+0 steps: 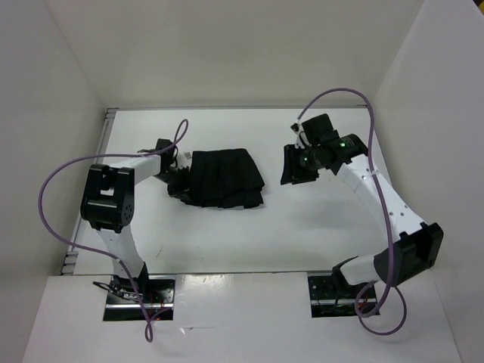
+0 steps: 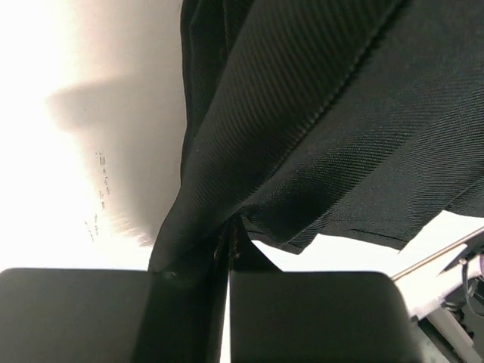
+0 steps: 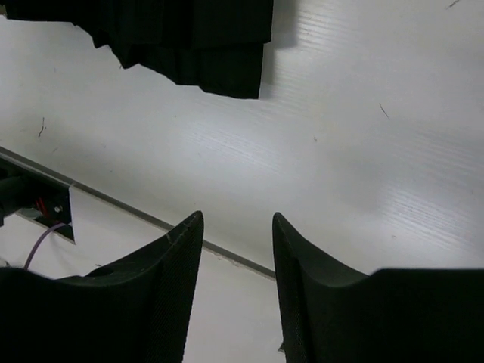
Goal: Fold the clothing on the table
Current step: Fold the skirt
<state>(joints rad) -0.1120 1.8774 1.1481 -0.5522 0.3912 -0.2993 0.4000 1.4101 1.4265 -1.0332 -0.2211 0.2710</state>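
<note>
On the white table (image 1: 302, 234) the clothing (image 1: 223, 180) lies bunched in layers, left of centre. The left gripper (image 1: 175, 183) is clamped tight on its left edge. The right gripper (image 1: 290, 168) hangs near its right side, jaws parted and holding nothing.

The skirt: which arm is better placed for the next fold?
Likely left. The left gripper is shut on the skirt edge; the right gripper is open, empty, apart from it above the table.
</note>
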